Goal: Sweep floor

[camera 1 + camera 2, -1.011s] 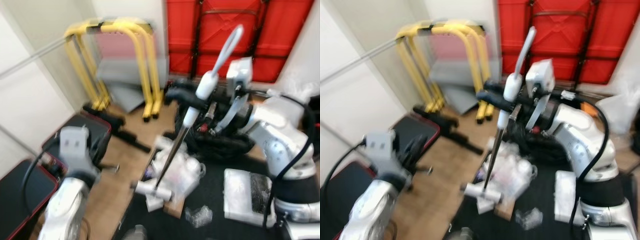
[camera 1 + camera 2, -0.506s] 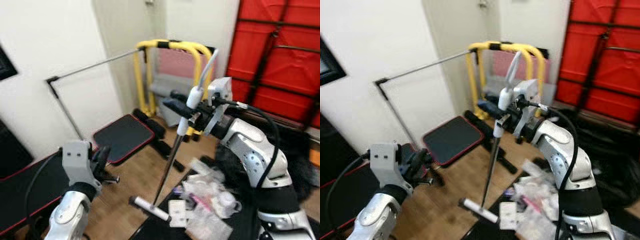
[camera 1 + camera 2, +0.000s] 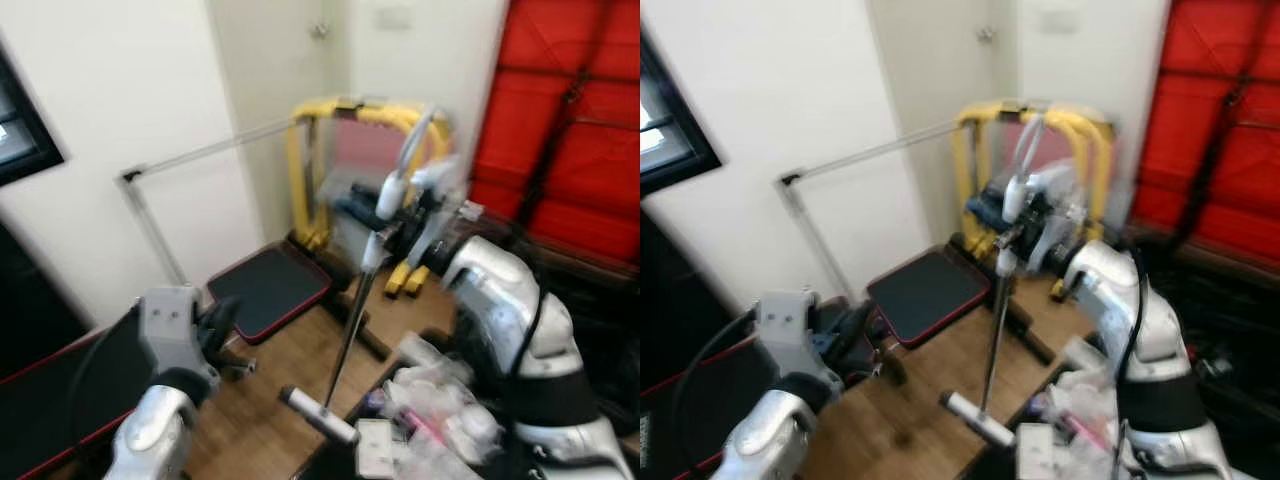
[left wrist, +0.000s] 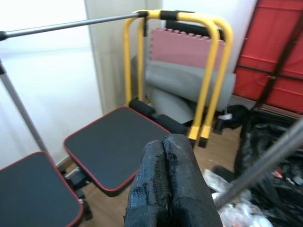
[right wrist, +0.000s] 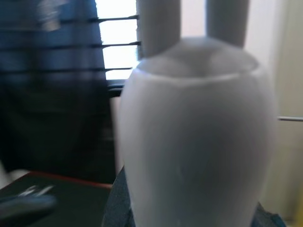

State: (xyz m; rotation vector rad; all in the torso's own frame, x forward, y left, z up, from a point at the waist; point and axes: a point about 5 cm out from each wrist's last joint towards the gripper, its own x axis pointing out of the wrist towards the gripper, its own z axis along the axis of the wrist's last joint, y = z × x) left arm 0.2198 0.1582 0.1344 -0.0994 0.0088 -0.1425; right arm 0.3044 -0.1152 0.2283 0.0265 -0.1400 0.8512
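Over a wooden floor by yellow bars, the right pincer is gripping the broom upright, the left pincer hanging closed.

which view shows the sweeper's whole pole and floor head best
The right eye view: the sweeper runs from the right gripper down to its floor head. The left eye view is blurrier. The left wrist view catches a slice of pole; the right wrist view, the handle close up.

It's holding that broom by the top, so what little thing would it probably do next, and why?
Probably draw the broom across the wooden floor toward the pile of litter. The right gripper is clamped on the white handle, the pole stands nearly upright, and the head sits low by the pile's edge. The left gripper is shut on nothing, off to the side.
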